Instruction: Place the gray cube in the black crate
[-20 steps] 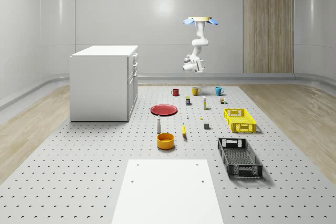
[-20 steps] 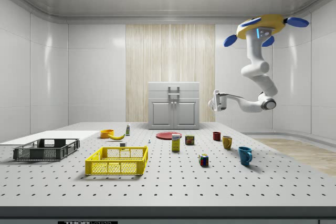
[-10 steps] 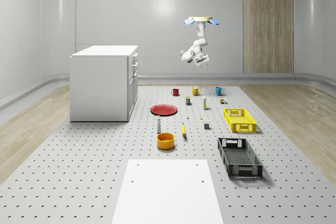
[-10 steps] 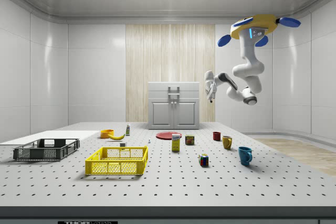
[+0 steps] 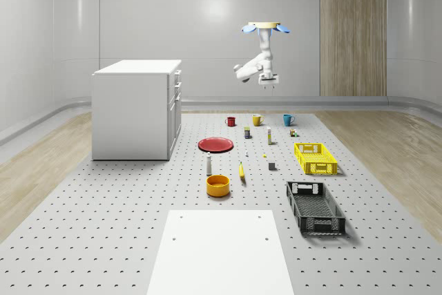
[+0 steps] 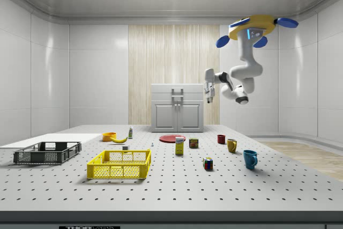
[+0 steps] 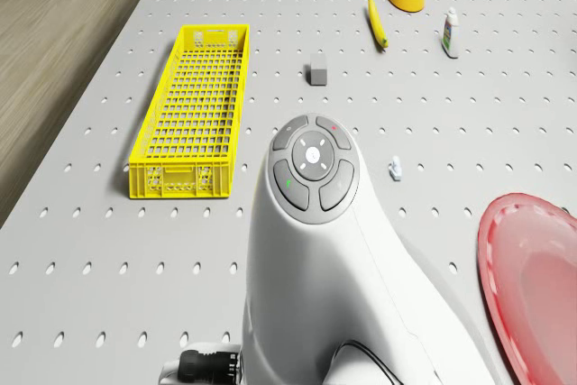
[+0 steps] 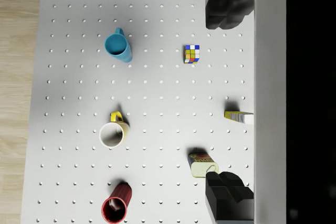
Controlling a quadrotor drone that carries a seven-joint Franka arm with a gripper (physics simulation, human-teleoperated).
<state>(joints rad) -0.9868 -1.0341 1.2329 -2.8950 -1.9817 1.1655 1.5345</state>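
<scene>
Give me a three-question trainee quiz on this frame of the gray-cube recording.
1. True or false: the gray cube already lies in the black crate.
2. Over which items does the drone hover: (a) the mugs, (b) the orange bowl, (c) the white cabinet?
3. The gripper fingers are ____.

Key
1. False: it sits on the table beside the yellow crate.
2. (a): the wrist view looks down on the blue mug, yellow mug and red mug.
3. Open, holding nothing.
</scene>
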